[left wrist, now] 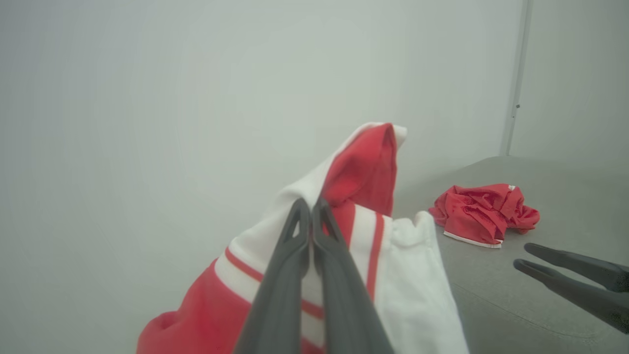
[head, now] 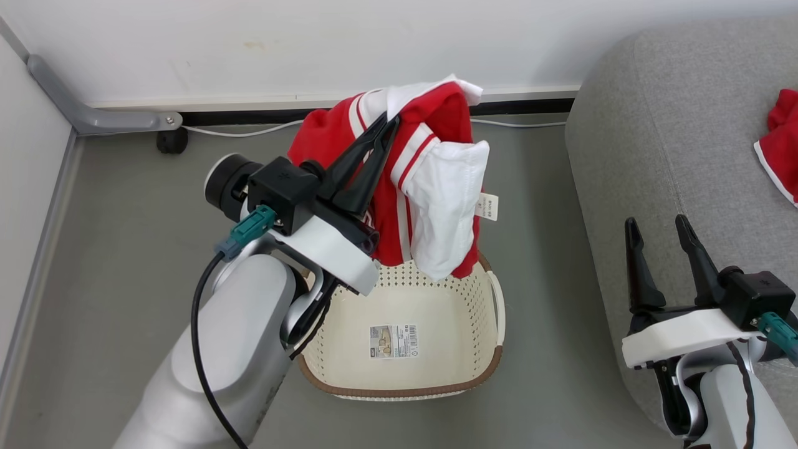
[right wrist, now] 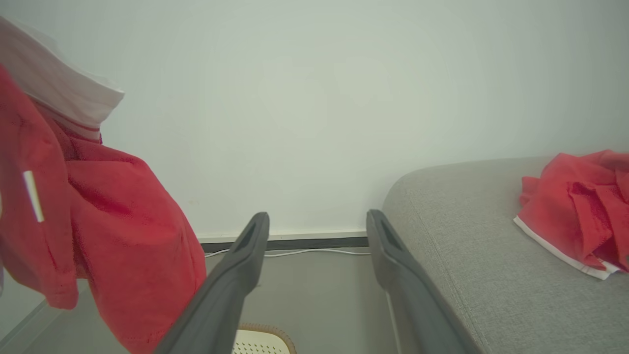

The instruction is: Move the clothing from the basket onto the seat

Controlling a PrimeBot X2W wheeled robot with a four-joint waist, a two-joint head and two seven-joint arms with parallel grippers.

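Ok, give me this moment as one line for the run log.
left gripper: shut on red-white garment, hanging over basket | right gripper: open, empty, beside seat | other garment: on seat

Plain white wall [head: 187, 43] was seen at the back, with a faint brownish mark [head: 253, 45] noted on it. A pale skirting strip [head: 237, 101] was fixed along its foot, and a black band [head: 249, 117] was seen below. A thin white cable [head: 237, 131] was laid on the grey floor [head: 124, 218] just beside that band. A grey metal bracket [head: 93, 115] was screwed in at the left corner, with a small black caster [head: 171, 141] set under its end. A pale side panel [head: 25, 162] was stood along the left.
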